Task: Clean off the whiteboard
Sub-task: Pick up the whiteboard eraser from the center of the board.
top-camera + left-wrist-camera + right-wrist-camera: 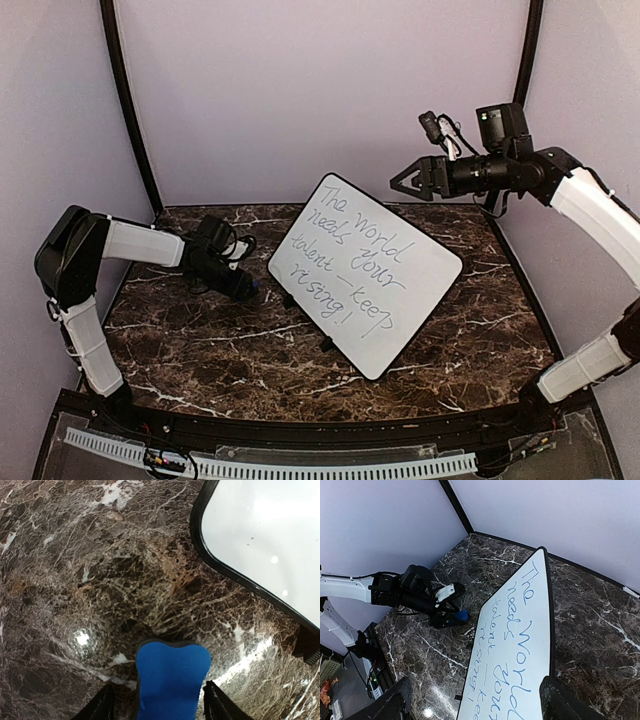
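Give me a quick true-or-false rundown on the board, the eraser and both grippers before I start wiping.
1. The whiteboard carries handwritten words. True.
2. The right gripper is open and holds nothing. True.
3. The blue eraser is in the right gripper. False: the left gripper is closing around it.
4. The blue eraser is pressed against the writing. False: it is off the whiteboard, on the table beside the board's left edge.
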`<state>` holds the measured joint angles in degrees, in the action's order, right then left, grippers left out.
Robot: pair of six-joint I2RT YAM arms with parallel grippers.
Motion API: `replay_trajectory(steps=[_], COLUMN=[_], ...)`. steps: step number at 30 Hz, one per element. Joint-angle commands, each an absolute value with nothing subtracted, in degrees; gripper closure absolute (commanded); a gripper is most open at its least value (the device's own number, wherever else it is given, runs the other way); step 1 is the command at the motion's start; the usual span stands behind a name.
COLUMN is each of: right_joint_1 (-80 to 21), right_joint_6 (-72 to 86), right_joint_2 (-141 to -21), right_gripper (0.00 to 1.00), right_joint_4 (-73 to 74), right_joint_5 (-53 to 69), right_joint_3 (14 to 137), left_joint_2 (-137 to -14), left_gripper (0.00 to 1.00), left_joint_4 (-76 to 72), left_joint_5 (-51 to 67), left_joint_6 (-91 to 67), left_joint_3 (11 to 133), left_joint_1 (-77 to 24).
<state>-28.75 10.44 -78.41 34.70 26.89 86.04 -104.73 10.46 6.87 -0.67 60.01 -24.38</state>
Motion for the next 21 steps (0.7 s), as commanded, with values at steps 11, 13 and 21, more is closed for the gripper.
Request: replay_trajectory(steps=[11, 13, 21], right_joint_1=[-29.18, -29.18, -29.18], right_joint_6=[10.81, 10.81, 10.78], right_joint_2=[-76.95, -76.93, -77.16], right_gripper=[0.15, 0.15, 0.15], right_joint_4=[32.73, 32.73, 32.79], right_joint_5=[26.47, 26.46, 26.54], right_joint_3=[85.61, 85.69, 85.68], left_joint_2=[-102.24, -102.14, -101.74], left_gripper=[0.47, 0.47, 0.52], left_joint_4=[9.59, 9.77, 10.10], left_joint_5=[9.43, 9.32, 9.36], left_joint_6=[1.54, 1.62, 1.80], left_joint_3=[58.16, 58.08, 58.10], left_joint_1=[-24.35, -24.35, -24.35])
